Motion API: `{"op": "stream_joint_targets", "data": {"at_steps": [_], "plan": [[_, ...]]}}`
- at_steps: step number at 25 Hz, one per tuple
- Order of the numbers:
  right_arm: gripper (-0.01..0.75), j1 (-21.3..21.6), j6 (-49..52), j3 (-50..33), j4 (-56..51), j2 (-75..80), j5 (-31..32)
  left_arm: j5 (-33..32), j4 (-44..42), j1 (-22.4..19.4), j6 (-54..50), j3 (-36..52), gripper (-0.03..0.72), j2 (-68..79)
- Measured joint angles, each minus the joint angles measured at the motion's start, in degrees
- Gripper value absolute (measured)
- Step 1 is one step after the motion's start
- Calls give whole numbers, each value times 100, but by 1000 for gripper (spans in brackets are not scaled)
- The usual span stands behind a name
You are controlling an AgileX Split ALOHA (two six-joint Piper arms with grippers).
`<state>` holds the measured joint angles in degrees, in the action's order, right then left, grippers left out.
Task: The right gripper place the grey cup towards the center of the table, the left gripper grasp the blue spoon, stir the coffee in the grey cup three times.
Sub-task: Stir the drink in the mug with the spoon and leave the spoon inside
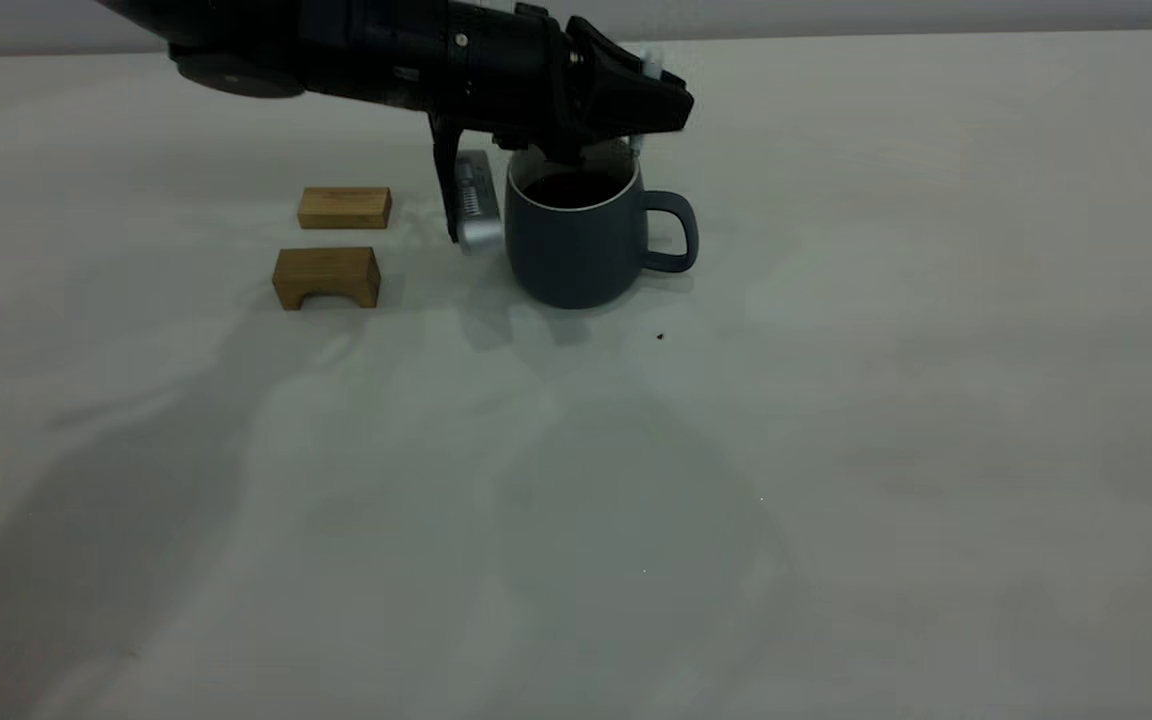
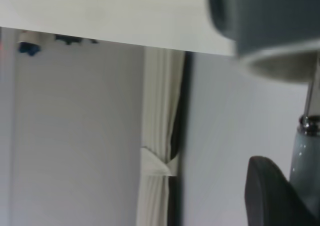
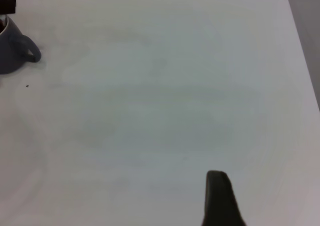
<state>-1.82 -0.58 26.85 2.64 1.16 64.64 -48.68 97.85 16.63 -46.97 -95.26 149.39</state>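
Exterior view: the left pincer [image 1: 546,150] hangs over the grey cup [image 1: 576,245] in the upper middle of the frame, closed on the blue spoon [image 2: 305,158], whose long axis points down into the coffee [image 1: 571,190]. The right pincer is absent there. The bench [image 1: 836,450] is pale, with 2 wooden blocks [image 1: 331,250] left of the cup.

blue spoon [image 2: 306,156] — bowl hidden in grey cup [image 1: 576,240] | right end effector [image 3: 220,201] — cut off by edge

No readable text — no labels, brands or numbers
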Motion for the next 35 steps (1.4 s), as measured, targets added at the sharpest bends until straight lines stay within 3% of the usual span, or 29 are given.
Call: {"op": "stream_joint_targets", "data": {"at_steps": [9,17,19,26,31,35], "plan": [[511,0,0,0,0,0,0,-173,-183,-331,0,0,131,0],[511,0,0,0,0,0,0,-425,-322,-344,0,0,138,0],[511,0,0,0,0,0,0,-516,-423,-344,0,0,182,0],[511,0,-5,0,0,0,0,-1002,-825,-344,246,0,443,-5],[511,0,1,0,0,0,0,-1539,-1434,-344,1334,0,478,-313],[511,0,1,0,0,0,0,-1742,-2451,-344,2241,-4,478,-826]]}}
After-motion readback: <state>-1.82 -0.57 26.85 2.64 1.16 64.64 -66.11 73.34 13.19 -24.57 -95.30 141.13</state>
